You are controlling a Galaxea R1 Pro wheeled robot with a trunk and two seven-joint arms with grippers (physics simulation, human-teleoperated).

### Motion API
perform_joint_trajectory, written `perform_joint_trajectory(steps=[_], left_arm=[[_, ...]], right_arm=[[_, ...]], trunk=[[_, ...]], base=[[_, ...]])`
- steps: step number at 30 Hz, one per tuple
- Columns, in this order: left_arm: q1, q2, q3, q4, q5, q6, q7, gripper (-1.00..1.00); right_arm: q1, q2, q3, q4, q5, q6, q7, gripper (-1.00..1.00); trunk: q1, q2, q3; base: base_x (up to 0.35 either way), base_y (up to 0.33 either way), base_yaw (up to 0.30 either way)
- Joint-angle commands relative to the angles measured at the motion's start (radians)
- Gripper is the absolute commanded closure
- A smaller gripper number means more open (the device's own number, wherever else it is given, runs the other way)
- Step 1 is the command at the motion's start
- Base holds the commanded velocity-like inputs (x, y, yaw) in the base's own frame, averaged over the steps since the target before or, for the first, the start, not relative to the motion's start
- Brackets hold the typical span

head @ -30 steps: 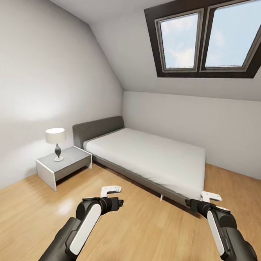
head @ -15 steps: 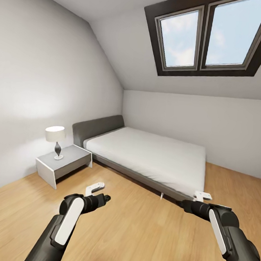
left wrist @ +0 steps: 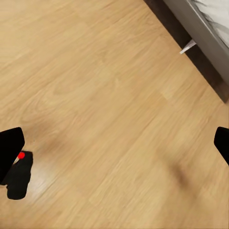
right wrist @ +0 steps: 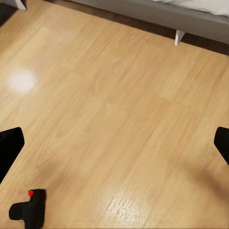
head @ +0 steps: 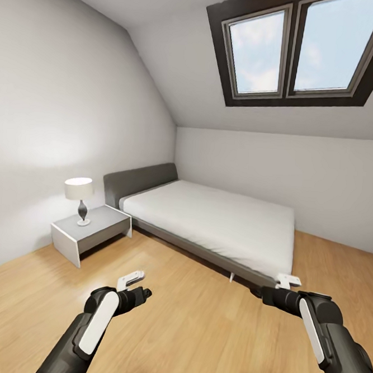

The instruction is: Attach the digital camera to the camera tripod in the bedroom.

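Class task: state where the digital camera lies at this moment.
The digital camera lies on the light wood floor, seen in both wrist views beside a dark fingertip; the bed frame stands well beyond it.

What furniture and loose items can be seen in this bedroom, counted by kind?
Bed: 1
Nightstand: 1
Lamp: 1
Skylight: 1
Camera: 1
Total: 5

Light wood floor (head: pixel 198 327) carries a grey bed (head: pixel 206 222) at the far side, a nightstand (head: pixel 90 232) to its left, and the small black digital camera (right wrist: pixel 29 209) lying on the near boards.
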Motion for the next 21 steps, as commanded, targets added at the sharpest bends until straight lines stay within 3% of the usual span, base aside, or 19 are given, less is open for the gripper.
perform_joint_trajectory(steps=[1,2,4,5,7,11,21], left_arm=[[-0.001,0.000,-0.002,0.000,0.011,0.001,0.010,-1.00],[-0.001,0.000,-0.004,0.004,0.010,0.000,0.011,-1.00],[-0.001,-0.001,-0.021,0.027,-0.027,0.000,0.020,-1.00],[-0.001,-0.002,-0.039,0.029,-0.078,0.000,0.024,-1.00],[-0.001,-0.006,-0.050,0.028,-0.142,0.000,0.025,-1.00],[-0.001,-0.008,-0.051,0.030,-0.160,-0.001,0.025,-1.00],[-0.001,-0.009,-0.052,0.030,-0.164,0.000,0.025,-1.00]], right_arm=[[-0.001,0.000,-0.001,-0.001,-0.009,0.006,-0.002,-1.00],[-0.001,0.000,-0.002,-0.001,-0.008,0.007,-0.002,-1.00],[-0.001,-0.002,-0.017,-0.002,-0.012,0.010,-0.002,-1.00],[-0.001,-0.002,-0.030,-0.004,-0.012,0.010,-0.002,-1.00],[-0.001,-0.002,-0.036,-0.006,-0.011,0.010,-0.002,-1.00],[-0.001,-0.002,-0.037,-0.016,-0.010,0.010,-0.002,-1.00],[-0.001,-0.002,-0.038,-0.026,-0.010,0.009,-0.002,-1.00]], trunk=[[0.004,-0.008,-0.004],[0.008,-0.015,-0.008],[0.015,-0.029,-0.014],[0.019,-0.036,-0.017],[0.027,-0.050,-0.023],[0.042,-0.078,-0.036],[0.081,-0.148,-0.067]], base=[[0.000,0.000,0.000],[0.000,0.000,0.000],[0.000,0.000,0.000],[0.000,0.000,0.000],[0.000,0.000,0.000],[0.000,0.000,0.000],[0.000,0.000,0.000]])
